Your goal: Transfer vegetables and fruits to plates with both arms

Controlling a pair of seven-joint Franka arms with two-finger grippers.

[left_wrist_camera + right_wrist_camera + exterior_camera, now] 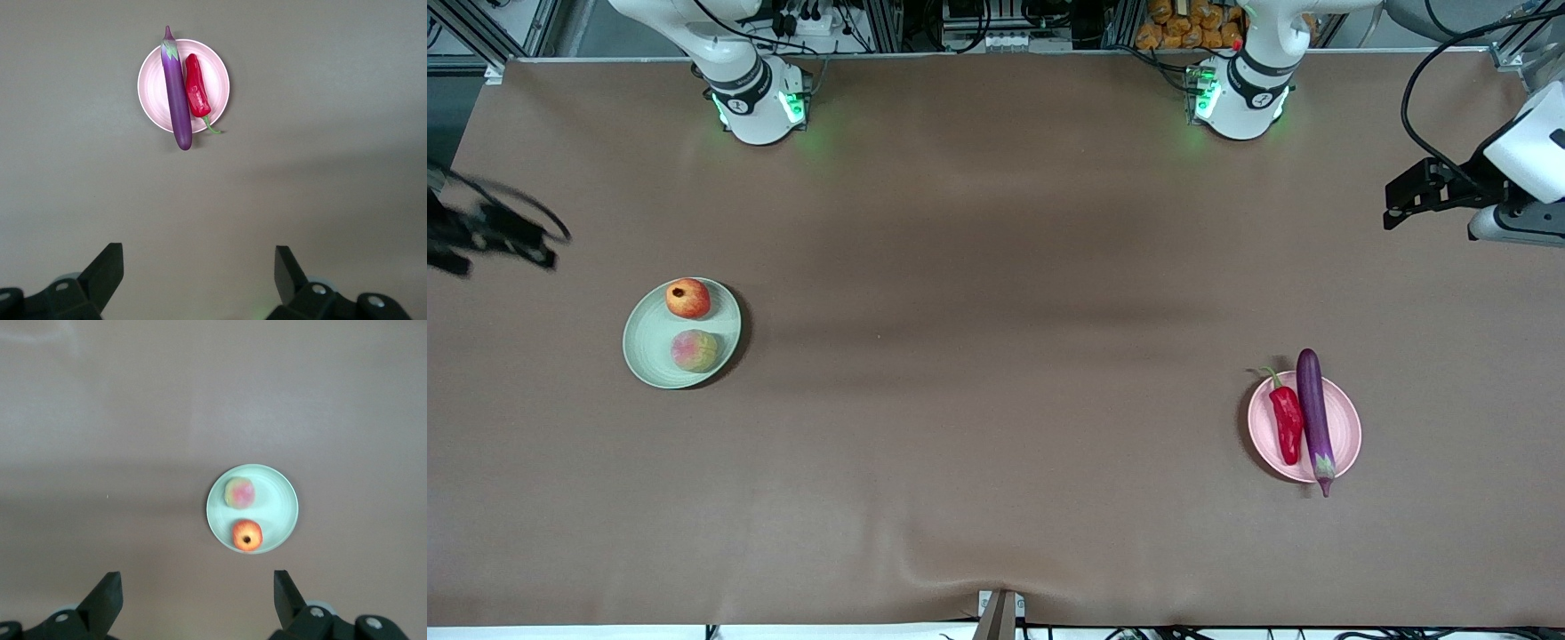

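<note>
A red pomegranate-like fruit [687,299] [247,535] and a fuzzy peach [695,350] [239,493] lie on the pale green plate [640,356] [281,499] toward the right arm's end of the table. On the pale pink plate [1348,428] [150,90], toward the left arm's end, the purple eggplant [1313,413] [177,93] and the red chili pepper [1287,422] [197,93] lie side by side. My left gripper [1396,204] [199,257] hangs open and empty, high over the table's end. My right gripper [534,249] [197,583] is also open and empty, high over its own end.
A brown cloth [996,356] covers the whole table. The two arm bases [760,102] [1240,98] glow green along the table's edge farthest from the front camera, with cables and boxes past them. A small bracket [998,613] sticks up at the nearest edge.
</note>
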